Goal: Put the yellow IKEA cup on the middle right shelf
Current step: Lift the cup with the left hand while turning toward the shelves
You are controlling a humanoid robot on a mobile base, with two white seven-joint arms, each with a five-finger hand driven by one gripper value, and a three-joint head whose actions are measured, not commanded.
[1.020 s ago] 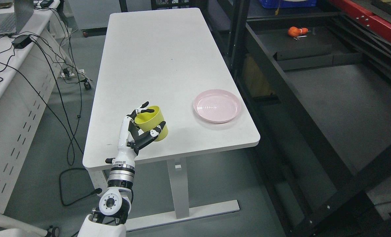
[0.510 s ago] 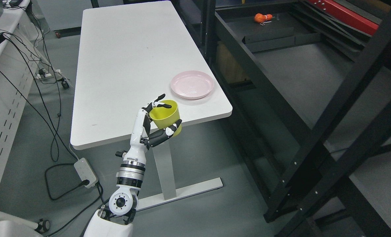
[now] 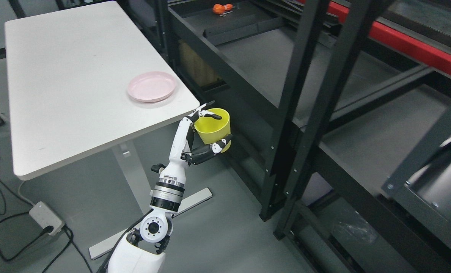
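Note:
My left hand [image 3: 206, 131] is shut on the yellow cup [image 3: 213, 127], thumb across its front and fingers over the rim. The cup is upright, open side up, held in the air just off the white table's [image 3: 58, 87] near right corner. It hangs beside the black shelf rack [image 3: 305, 94], whose grey shelf board [image 3: 271, 64] lies to the right of the cup. My right arm does not show.
A pink plate [image 3: 151, 86] sits near the table's right edge. Two black uprights [image 3: 324, 106] stand close to the right of the cup. An orange object [image 3: 220, 7] lies at the far end of the shelf. A power strip [image 3: 45, 218] and cables lie on the floor at left.
The camera has swung to the right, toward the rack. My left hand has carried the cup off the table's surface and past its corner, toward the rack.

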